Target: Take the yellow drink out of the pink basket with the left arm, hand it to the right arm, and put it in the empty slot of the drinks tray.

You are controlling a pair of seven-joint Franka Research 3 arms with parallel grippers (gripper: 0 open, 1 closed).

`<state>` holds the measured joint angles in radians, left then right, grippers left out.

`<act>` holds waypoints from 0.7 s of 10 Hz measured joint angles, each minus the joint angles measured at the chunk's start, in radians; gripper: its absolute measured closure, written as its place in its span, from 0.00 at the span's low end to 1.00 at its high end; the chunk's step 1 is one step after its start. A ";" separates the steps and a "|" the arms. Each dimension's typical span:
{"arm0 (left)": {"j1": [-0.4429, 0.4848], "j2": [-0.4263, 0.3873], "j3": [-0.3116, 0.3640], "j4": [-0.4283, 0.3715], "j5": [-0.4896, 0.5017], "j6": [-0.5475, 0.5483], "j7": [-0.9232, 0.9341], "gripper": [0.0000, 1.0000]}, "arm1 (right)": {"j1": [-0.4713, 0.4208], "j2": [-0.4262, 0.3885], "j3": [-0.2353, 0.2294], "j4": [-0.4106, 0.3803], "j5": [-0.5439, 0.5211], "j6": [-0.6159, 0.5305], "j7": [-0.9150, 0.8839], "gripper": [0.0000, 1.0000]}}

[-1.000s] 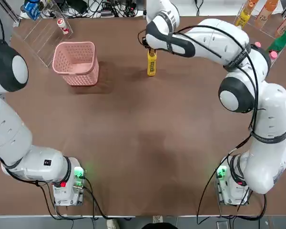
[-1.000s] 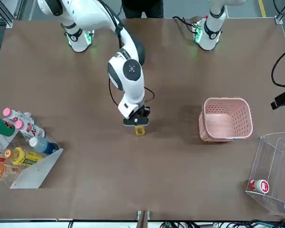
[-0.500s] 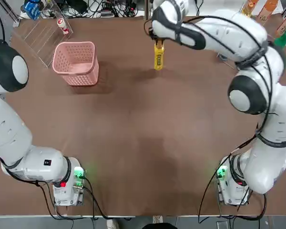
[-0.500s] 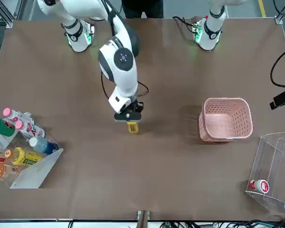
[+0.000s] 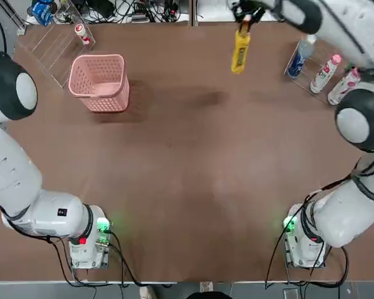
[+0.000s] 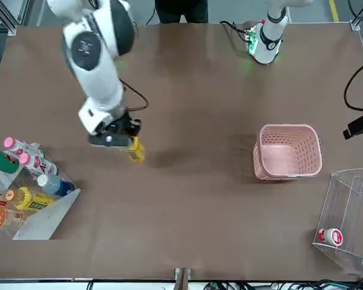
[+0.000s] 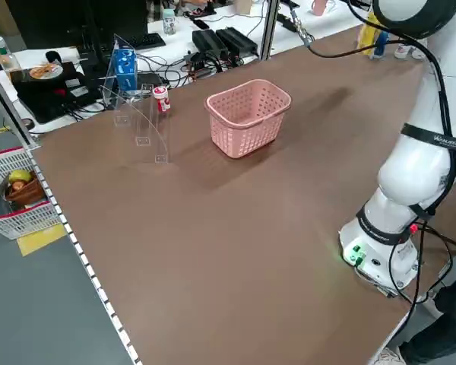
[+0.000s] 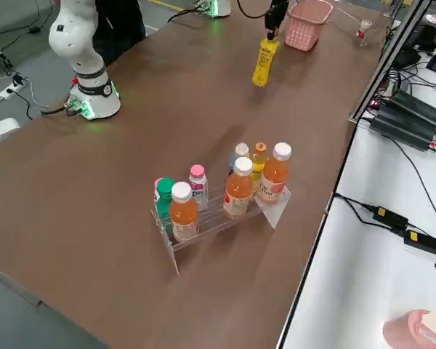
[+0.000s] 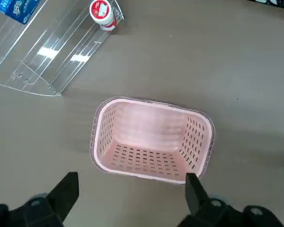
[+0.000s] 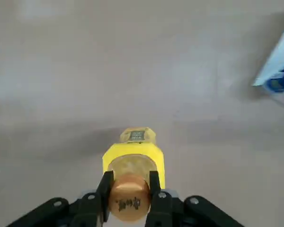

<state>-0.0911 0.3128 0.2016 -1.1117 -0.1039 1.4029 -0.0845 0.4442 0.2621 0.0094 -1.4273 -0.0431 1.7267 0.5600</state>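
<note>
The right gripper (image 10: 130,189) pinches the bronze cap of the square yellow drink (image 5: 239,52), hanging above the brown surface (image 5: 187,174), between the perforated pink basket (image 5: 100,81) and the clear drinks tray (image 8: 218,207). The left gripper (image 9: 130,189) hovers over the basket, jaws spread.

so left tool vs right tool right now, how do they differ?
The right tool is shut on the yellow drink, gripping at its cap; the left tool is open and holds nothing. The right tool carries its load above the table toward the drinks tray; the left tool hangs above the pink basket.
</note>
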 joint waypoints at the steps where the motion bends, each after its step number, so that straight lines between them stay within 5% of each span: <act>1: 0.000 0.000 0.000 0.000 0.000 0.000 0.000 0.00 | -0.052 -0.047 -0.001 -0.024 0.001 -0.024 -0.031 0.66; 7: 0.000 0.000 -0.001 0.000 0.000 0.000 0.000 0.00 | -0.313 -0.145 -0.003 -0.036 0.002 -0.157 -0.156 0.66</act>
<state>-0.0910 0.3128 0.2011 -1.1119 -0.1039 1.4029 -0.0845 0.1314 0.1169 0.0064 -1.4633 -0.0414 1.5702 0.4039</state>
